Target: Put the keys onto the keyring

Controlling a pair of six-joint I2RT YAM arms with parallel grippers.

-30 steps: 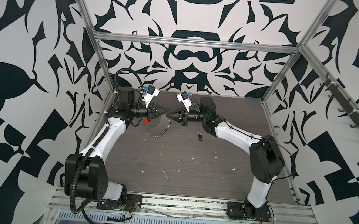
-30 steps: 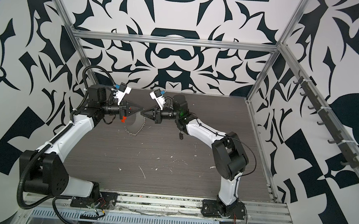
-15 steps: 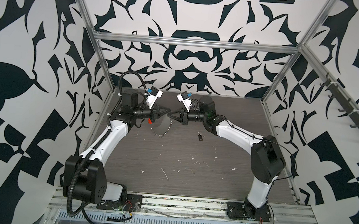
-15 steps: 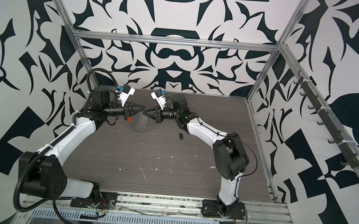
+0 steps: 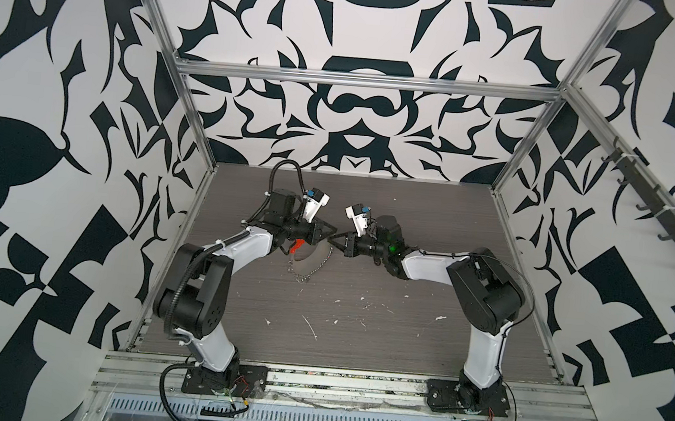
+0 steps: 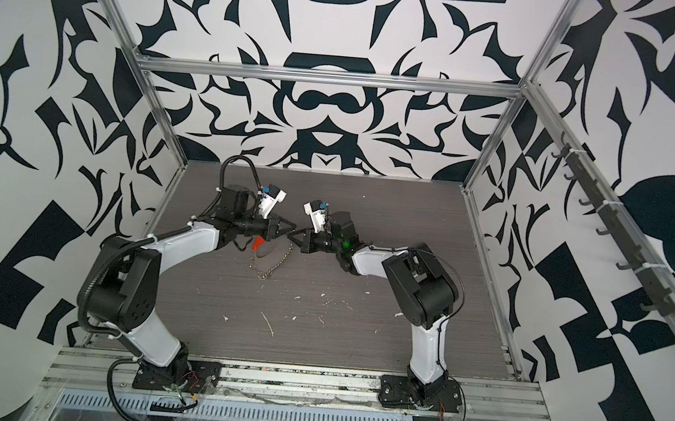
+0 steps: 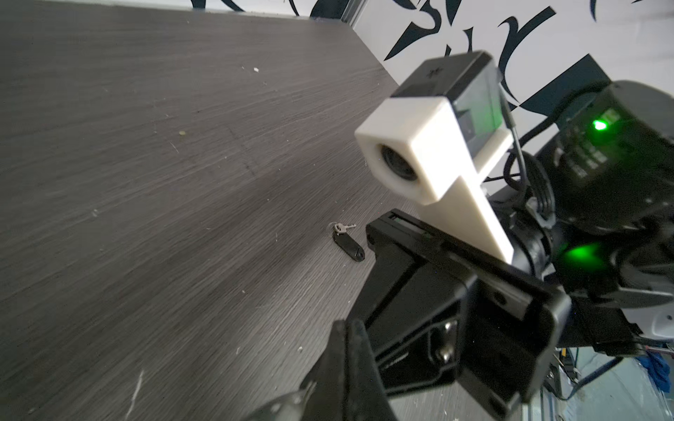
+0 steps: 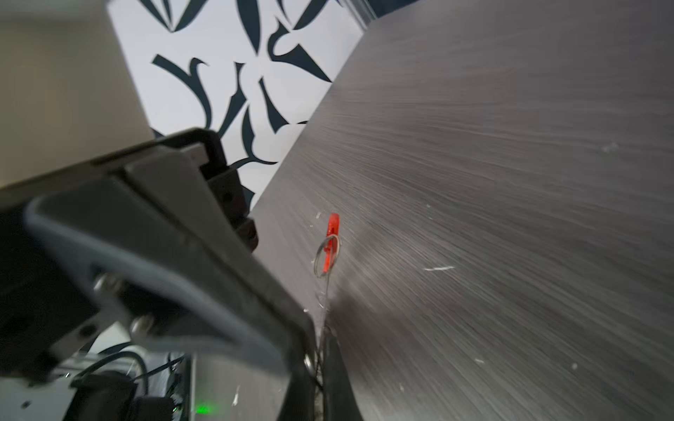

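The keyring is a silvery chain loop with a red section. It hangs just above the table in both top views. My right gripper is shut on its chain. The red section and a split ring dangle beyond those jaws. My left gripper meets it tip to tip, jaws pressed together; I see nothing between them. The tips of the left gripper and right gripper touch mid-table. The key, small and silver on a black fob, lies on the table. In both top views the right arm hides it.
White scraps lie scattered on the dark wood-grain table. Metal frame posts stand at the back corners, and a rail of hooks runs along the right wall. The right arm's white camera mount fills much of the left wrist view.
Both grippers, still tip to tip, have moved right and toward the front with the keyring. The right arm now covers the fob in the top views.
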